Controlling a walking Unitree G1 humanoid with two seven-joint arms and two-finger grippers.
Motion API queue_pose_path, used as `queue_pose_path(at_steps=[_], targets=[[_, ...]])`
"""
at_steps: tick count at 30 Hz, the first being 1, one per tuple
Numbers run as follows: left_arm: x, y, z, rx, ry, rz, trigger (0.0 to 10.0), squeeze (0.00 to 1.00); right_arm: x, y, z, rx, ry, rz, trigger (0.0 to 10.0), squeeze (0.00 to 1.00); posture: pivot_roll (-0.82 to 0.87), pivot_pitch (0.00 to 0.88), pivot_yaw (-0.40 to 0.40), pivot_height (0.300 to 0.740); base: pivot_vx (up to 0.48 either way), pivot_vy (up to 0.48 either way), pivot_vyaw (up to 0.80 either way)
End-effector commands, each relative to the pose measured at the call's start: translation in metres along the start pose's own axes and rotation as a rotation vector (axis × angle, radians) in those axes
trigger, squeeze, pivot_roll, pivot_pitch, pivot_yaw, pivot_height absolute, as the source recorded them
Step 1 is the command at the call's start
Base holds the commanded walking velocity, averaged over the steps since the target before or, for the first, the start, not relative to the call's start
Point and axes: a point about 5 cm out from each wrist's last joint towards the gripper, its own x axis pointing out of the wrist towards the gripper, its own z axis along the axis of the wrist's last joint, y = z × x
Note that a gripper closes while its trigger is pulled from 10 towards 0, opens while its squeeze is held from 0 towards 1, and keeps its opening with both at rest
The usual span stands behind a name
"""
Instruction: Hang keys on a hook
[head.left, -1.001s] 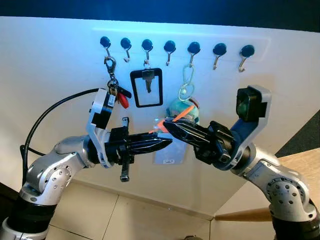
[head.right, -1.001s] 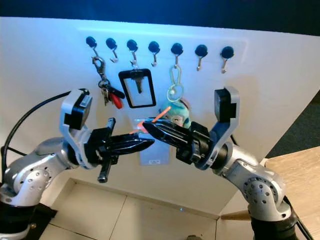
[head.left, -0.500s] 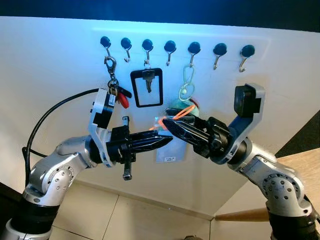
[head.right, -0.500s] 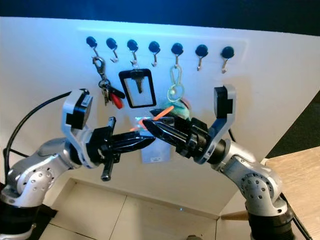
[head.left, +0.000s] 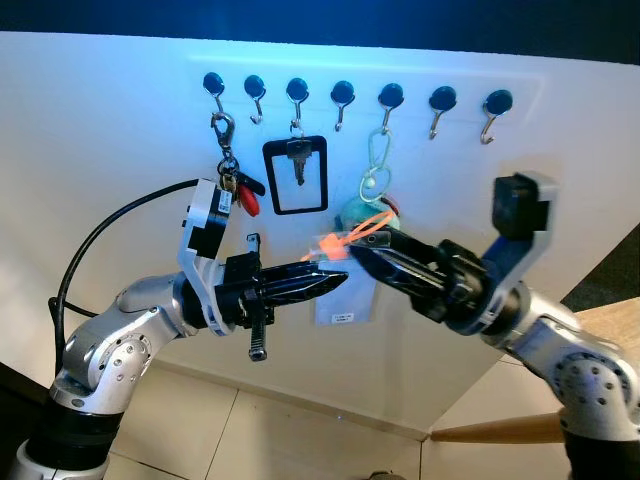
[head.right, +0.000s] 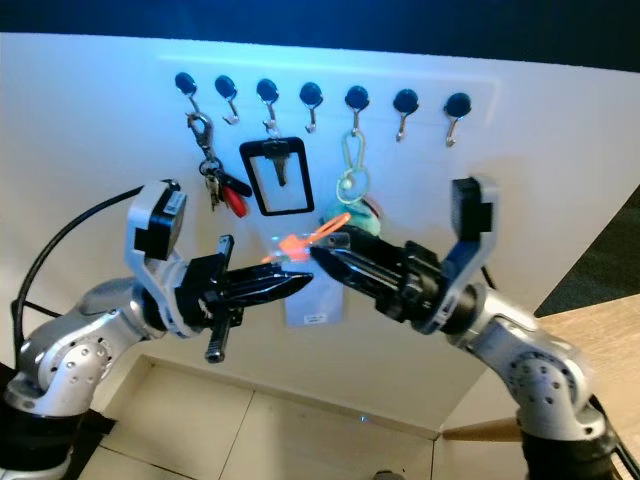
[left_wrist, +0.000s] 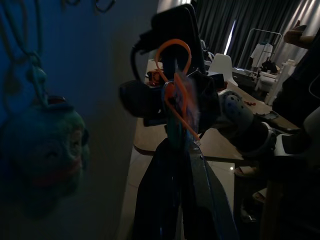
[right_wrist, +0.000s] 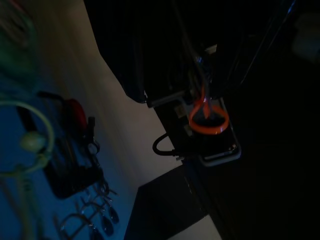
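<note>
Both my arms are raised in front of the white wall (head.left: 90, 130), their fingers pointing at each other and meeting tip to tip below the row of 7 hooks (head.left: 343, 96). My left gripper (head.left: 335, 281) reaches in level from my left side, fingers pressed together on the clear card sleeve (head.left: 343, 296) that hangs just below them. My right gripper (head.left: 362, 252) comes in from the other side, angled slightly upward, and its fingers stand apart. The orange loop (head.left: 352, 236) of the key tag sits right at its tips, rising just above my left fingertips. Behind the 2 grippers hangs a teal plush charm (head.left: 372, 213) on the 5th hook; a black frame with a key (head.left: 296, 175) and a red-tagged bunch of keys (head.left: 236, 188) hang farther to my left. Compared with 0.5 s ago, my right arm has drawn back to the right, and its wrist block sits farther out.
</note>
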Motion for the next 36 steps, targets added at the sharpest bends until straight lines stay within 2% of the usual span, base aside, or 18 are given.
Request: queue_pose_path(at_steps=[1, 6, 8, 13, 36], targets=[[-0.003, 0.0, 0.002, 0.019, -0.011, 0.006, 0.0, 0.0, -0.004, 0.004, 0.002, 0.017, -0.001, 0.021, 10.0, 0.0, -0.13, 0.065, 0.063, 0.74, 0.0, 0.0, 0.0], [-0.005, 0.001, 0.004, 0.026, -0.013, 0.018, 0.0, 0.0, -0.011, 0.004, -0.002, 0.01, 0.042, 0.005, 10.0, 0.0, -0.13, 0.065, 0.063, 0.74, 0.0, 0.0, 0.0], [-0.007, 0.002, 0.005, 0.032, -0.014, 0.027, 0.0, 0.0, -0.017, 0.003, -0.009, 0.002, 0.113, -0.025, 10.0, 0.0, -0.13, 0.07, 0.061, 0.74, 0.0, 0.0, 0.0], [-0.007, 0.001, 0.005, 0.033, -0.015, 0.028, 0.0, 0.0, -0.018, 0.002, -0.017, 0.009, 0.164, -0.036, 10.0, 0.0, -0.13, 0.07, 0.061, 0.74, 0.0, 0.0, 0.0], [0.004, 0.003, 0.003, 0.033, -0.041, 0.008, 0.0, 0.0, -0.004, -0.002, -0.03, 0.021, 0.159, -0.016, 10.0, 0.0, -0.14, 0.058, 0.061, 0.74, 0.0, 0.0, 0.0]])
